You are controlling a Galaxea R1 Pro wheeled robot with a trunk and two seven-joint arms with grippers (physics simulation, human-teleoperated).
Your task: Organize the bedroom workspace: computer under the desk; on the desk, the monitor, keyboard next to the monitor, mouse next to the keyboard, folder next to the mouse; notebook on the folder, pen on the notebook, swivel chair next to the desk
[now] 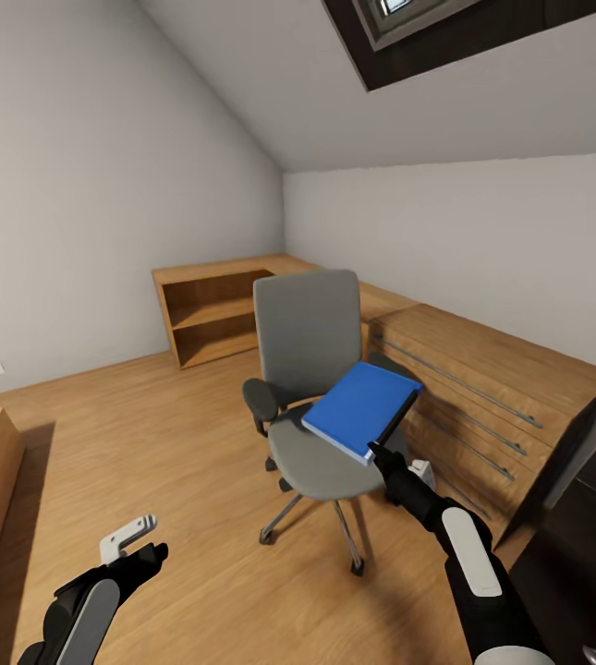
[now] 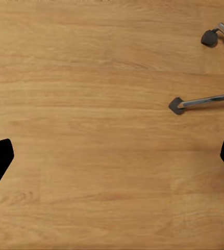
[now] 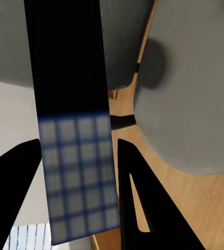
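Bedroom scene, head view. Right gripper (image 1: 378, 451) pinching near corner of blue folder (image 1: 360, 408), fingers pressed onto its spine edge; folder lifted clear of seat, tilted, hovering just above swivel chair (image 1: 311, 388) at its front-right side. In right wrist view, folder edge (image 3: 73, 135) running between both dark fingers (image 3: 138, 198), gridded page-edge strip nearest pads, grey seat beyond. Left gripper (image 1: 136, 545) low over bare plank floor (image 2: 91, 104), fingers spread wide, holding nothing; chair base legs w/ castors (image 2: 198, 102) ahead of fingertips in left wrist view. Wooden drawer chest (image 1: 492, 406) just behind folder; dark desk corner (image 1: 593, 517) beside right arm.

Step in hand, prob.: moving folder from chair to desk. Next move calls for keeping firm pinch, swinging right toward desk top, levelling folder before setting down. Corner grip: slip or sag risk.
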